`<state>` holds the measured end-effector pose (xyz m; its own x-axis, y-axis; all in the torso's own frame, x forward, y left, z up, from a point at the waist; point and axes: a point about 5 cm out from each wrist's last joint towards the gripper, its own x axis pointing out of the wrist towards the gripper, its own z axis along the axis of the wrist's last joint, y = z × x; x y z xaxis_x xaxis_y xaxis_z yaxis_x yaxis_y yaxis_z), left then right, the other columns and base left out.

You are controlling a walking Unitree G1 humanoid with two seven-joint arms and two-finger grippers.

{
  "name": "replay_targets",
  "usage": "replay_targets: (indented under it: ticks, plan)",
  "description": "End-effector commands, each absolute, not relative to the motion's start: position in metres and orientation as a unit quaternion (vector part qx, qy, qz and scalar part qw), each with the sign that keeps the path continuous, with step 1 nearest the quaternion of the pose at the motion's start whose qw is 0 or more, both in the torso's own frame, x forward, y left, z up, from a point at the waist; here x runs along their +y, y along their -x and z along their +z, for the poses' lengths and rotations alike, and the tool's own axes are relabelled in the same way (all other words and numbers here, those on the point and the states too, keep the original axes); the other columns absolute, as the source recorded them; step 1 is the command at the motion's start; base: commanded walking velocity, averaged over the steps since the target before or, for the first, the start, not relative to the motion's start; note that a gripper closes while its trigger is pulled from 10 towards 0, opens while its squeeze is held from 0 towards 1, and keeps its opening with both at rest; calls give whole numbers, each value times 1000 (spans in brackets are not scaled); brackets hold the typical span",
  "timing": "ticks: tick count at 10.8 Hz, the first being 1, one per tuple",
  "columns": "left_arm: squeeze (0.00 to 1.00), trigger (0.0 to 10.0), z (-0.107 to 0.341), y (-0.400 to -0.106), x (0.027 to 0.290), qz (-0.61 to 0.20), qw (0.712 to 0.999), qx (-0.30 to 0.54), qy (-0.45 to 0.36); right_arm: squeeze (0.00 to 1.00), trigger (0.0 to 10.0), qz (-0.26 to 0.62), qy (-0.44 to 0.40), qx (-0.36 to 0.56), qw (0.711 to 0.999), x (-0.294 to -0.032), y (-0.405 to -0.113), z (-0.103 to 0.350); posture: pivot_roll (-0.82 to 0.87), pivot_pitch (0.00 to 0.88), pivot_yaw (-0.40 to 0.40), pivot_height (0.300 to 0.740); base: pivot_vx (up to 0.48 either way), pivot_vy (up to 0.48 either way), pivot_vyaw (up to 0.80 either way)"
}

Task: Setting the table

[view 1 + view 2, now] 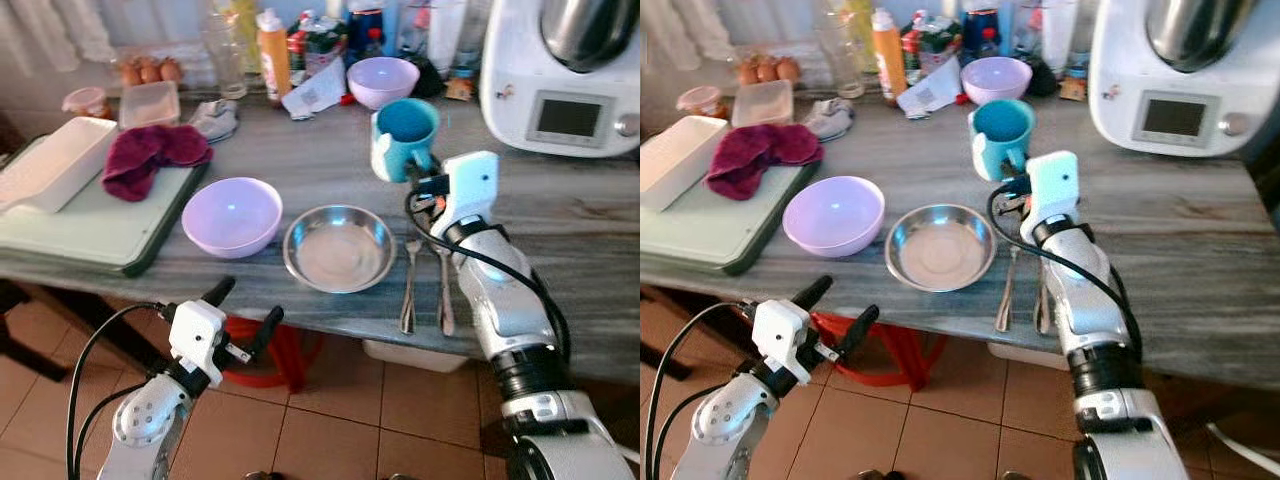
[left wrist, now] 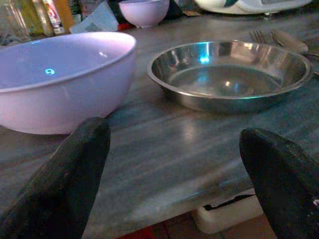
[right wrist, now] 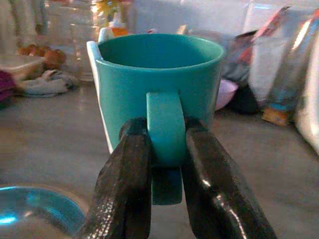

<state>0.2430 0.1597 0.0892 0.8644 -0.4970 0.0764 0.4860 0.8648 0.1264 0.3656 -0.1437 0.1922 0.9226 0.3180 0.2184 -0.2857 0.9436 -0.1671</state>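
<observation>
Two black fingers of my right gripper [image 3: 167,164] pinch the handle of the teal mug [image 1: 405,138], which is held above the grey counter [image 1: 560,215] behind the steel bowl [image 1: 339,247]. A fork [image 1: 410,285] and spoon [image 1: 444,290] lie beside that bowl. My left gripper [image 1: 240,315] is at the counter edge near the purple bowl [image 1: 232,215], its jaws wide apart and holding nothing.

Grey wooden table [image 1: 590,230], terracotta-tiled floor [image 1: 330,420]
</observation>
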Motion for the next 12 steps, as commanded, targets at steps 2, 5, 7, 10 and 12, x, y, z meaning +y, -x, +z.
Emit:
replay_targets:
  ticks: [2, 5, 7, 10, 12]
  plan:
    - [0, 10000, 89, -241, 163, -259, 963, -51, -58, 0, 10000, 177, 44, -120, 976, -140, -368, 191, -42, 151, 79, 740, 0, 0, 0]
    - [0, 10000, 97, -242, 161, -264, 961, -63, -59, 0, 10000, 183, 39, -109, 976, -142, -375, 186, -33, 157, 84, 740, 0, 0, 0]
    - [0, 10000, 110, -245, 158, -267, 959, -75, -57, 0, 10000, 191, 29, -105, 975, -143, -379, 187, -28, 157, 88, 740, 0, 0, 0]
    - [0, 10000, 120, -243, 152, -278, 955, -83, -60, 0, 10000, 199, 11, -93, 975, -141, -385, 184, -17, 158, 86, 740, 0, 0, 0]
    - [0, 10000, 124, -242, 151, -280, 955, -82, -59, 0, 10000, 207, 14, -79, 975, -138, -387, 180, -14, 159, 89, 740, 0, 0, 0]
